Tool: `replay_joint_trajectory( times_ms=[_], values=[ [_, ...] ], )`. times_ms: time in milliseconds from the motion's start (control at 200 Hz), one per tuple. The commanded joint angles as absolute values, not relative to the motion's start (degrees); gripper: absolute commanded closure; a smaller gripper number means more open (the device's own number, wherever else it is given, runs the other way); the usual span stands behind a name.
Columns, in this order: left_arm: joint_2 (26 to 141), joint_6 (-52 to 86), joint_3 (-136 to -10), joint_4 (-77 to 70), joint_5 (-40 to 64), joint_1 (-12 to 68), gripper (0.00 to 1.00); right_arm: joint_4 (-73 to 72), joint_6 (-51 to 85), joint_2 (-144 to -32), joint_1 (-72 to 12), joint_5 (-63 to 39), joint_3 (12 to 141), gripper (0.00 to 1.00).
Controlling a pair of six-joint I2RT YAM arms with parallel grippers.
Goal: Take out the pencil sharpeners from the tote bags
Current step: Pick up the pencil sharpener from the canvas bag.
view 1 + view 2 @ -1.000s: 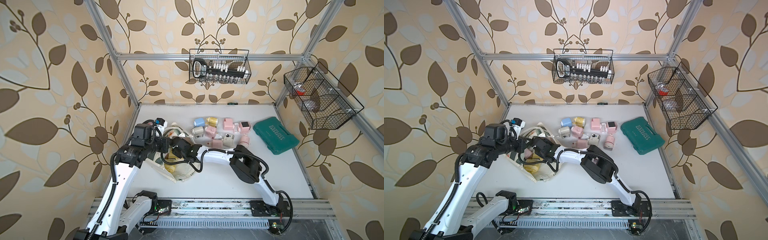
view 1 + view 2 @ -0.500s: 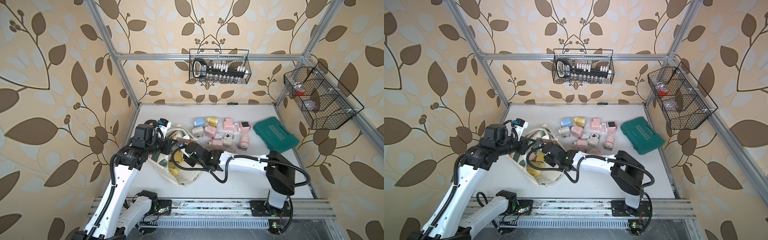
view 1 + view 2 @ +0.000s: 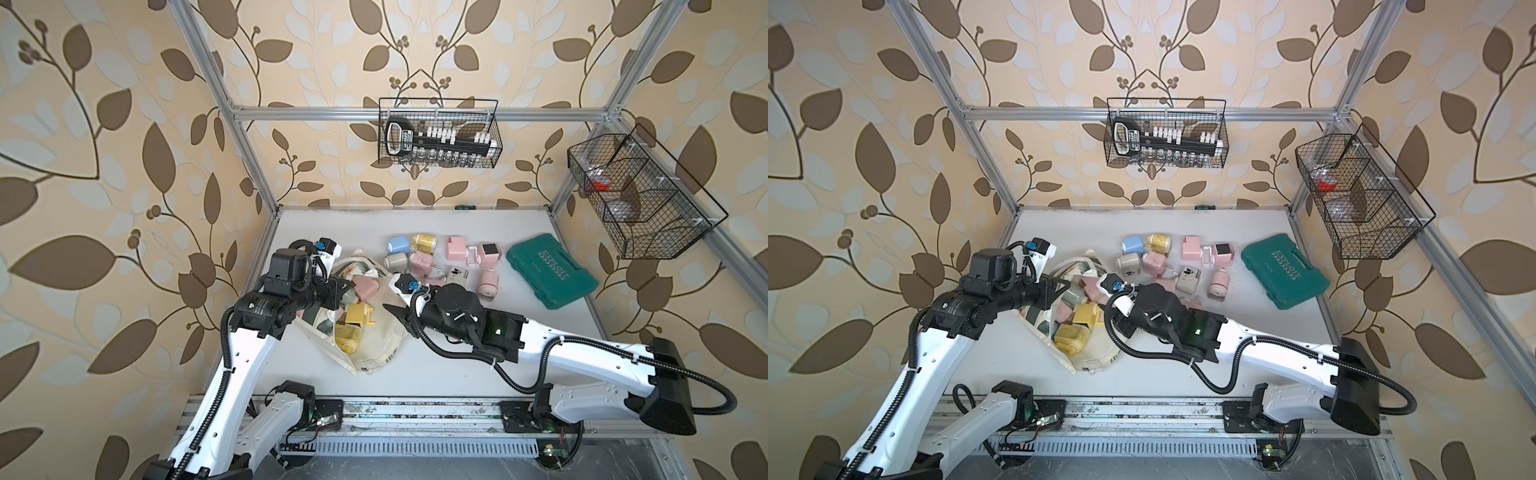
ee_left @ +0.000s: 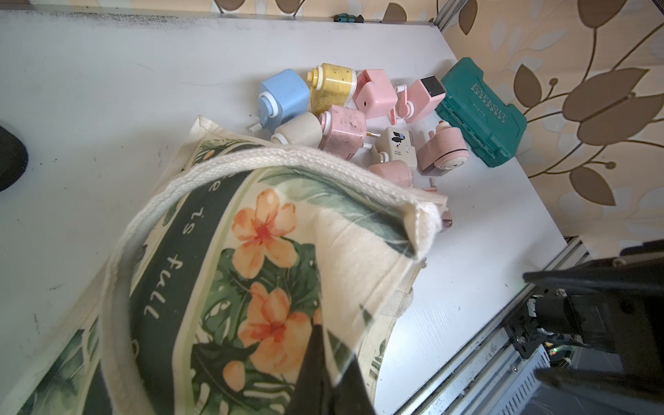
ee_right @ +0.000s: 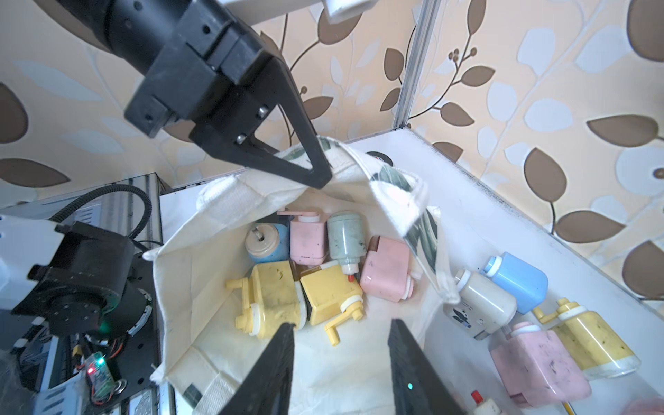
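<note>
The cream tote bag (image 3: 374, 351) with its leaf and flower print (image 4: 222, 258) lies on the table at the front left, mouth facing right. My left gripper (image 3: 347, 287) is shut on the bag's upper rim (image 5: 345, 169) and holds the mouth up. Inside lie several pencil sharpeners: two yellow (image 5: 276, 298), two pink (image 5: 386, 273), one mint (image 5: 346, 237) and one blue (image 5: 267, 244). My right gripper (image 5: 341, 323) stands open and empty just outside the mouth, its fingers (image 3: 395, 314) pointing at the yellow ones. Several more sharpeners (image 3: 424, 262) lie grouped on the table behind it.
A teal "EXPLOIT" case (image 3: 552, 270) lies at the right, beside the loose sharpeners. Black wire baskets hang on the back wall (image 3: 438, 133) and the right wall (image 3: 640, 195). The metal base rail (image 3: 415, 409) runs along the table's front edge.
My right arm has drawn back to the right, taking its gripper out of the bag to just outside the mouth with nothing in it. The left gripper has kept its hold on the rim.
</note>
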State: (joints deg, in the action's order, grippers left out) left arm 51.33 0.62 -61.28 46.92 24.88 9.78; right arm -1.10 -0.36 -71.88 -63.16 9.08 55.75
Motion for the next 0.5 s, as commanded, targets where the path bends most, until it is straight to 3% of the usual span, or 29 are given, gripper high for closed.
replay_joint_trajectory(
  times_ms=[0, 115, 325, 495],
  values=[
    [50.68, 0.44, -61.02, 44.82, 24.78, 9.84, 1.00, -0.17, 2.37, -68.59, -60.69, 4.92, 53.31, 0.57],
    [50.54, 0.60, -60.91, 44.65, 24.78, 9.84, 1.00, -2.18, 2.69, -69.05, -58.96, -0.47, 51.01, 0.56],
    [50.71, 0.62, -61.24, 44.90, 24.61, 9.84, 1.00, -11.13, 6.65, -79.70, -59.62, -10.25, 51.79, 0.44],
    [50.89, 0.61, -61.78, 45.18, 24.58, 9.84, 1.00, -12.11, 3.09, -94.24, -64.06, -5.56, 59.01, 0.35]
  ],
)
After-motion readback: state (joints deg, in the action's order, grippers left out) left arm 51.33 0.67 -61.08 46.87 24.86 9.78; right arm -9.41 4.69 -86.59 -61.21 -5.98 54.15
